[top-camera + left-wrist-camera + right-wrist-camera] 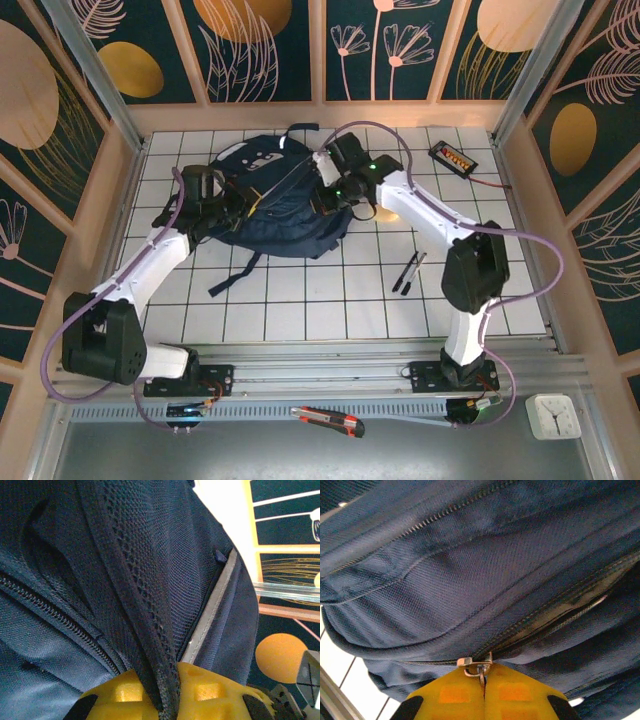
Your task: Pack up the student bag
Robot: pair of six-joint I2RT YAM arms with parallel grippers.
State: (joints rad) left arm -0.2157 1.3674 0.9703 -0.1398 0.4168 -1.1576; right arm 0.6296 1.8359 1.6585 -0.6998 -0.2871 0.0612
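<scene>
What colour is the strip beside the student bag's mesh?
Light grey; the strip on the student bag shows best in the left wrist view.

Backpack [285, 215]: parts covered by both arms; cut off by several edges in both wrist views.
Left gripper [169, 680]: yellow fingers [125, 692] cropped at the bottom edge; mesh strap [150, 630] end lost between them.
Right gripper [484, 680]: zip pull [478, 668] lower end buried between its fingers.
Pale object [392, 213]: mostly under the right arm, kind unclear.
Two dark sticks [408, 272]: too small to identify.
Small black device [452, 156]: markings unreadable.
</scene>
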